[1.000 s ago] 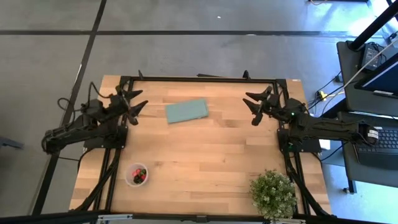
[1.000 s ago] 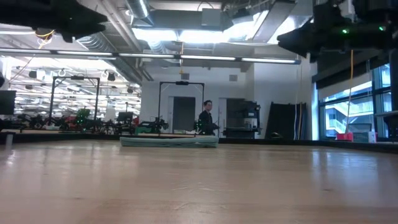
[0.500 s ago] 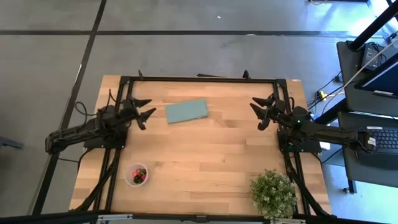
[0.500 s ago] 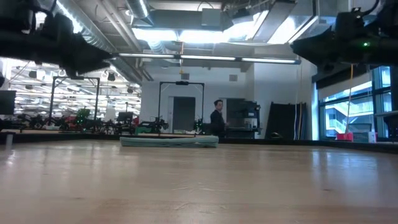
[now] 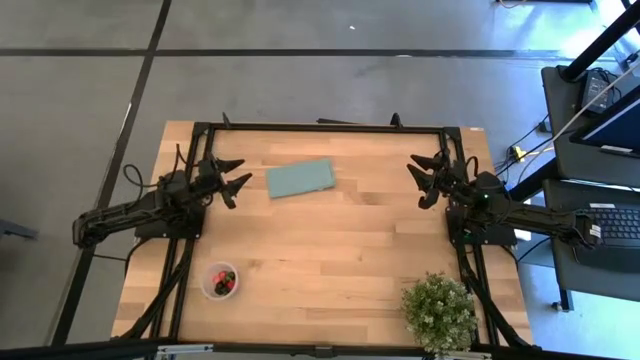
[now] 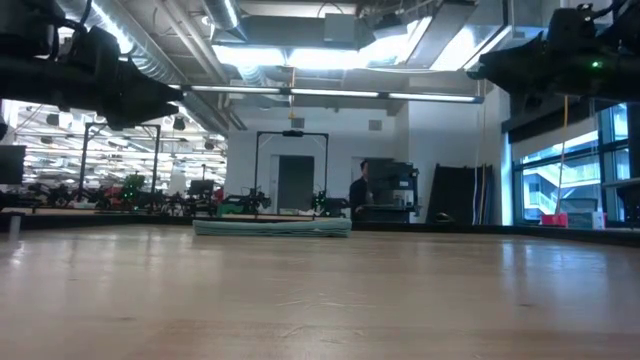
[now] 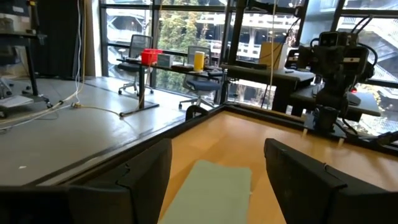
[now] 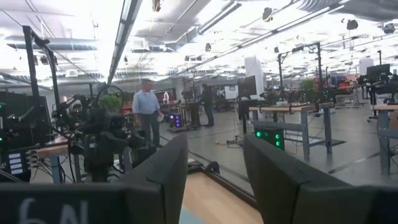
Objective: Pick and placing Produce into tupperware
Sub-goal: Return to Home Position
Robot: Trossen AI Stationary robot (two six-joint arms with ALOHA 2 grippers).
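The tupperware (image 5: pixel 220 281), a small round clear cup, stands on its base near the table's near-left corner. Red and dark berries (image 5: pixel 225 280) lie inside it. My left gripper (image 5: pixel 238 181) hovers open above the table's left side, far from the cup and pointing toward the teal rectangle. My right gripper (image 5: pixel 419 181) hovers open above the table's right side. In the left wrist view the open fingers (image 7: pixel 149 168) frame the teal rectangle (image 7: pixel 211 190). Both grippers hold nothing.
A flat teal rectangle (image 5: pixel 300 178) lies on the table toward its far edge, between the two grippers. A bushy green potted plant (image 5: pixel 439 312) stands at the near-right corner. Bare wood (image 5: pixel 330 250) spans the middle. People stand in the room beyond.
My left gripper has moved toward the table's right and near side, closer to the teal rectangle. My right gripper has drawn back toward the right edge and a little nearer. A person in the room behind has walked to the right.
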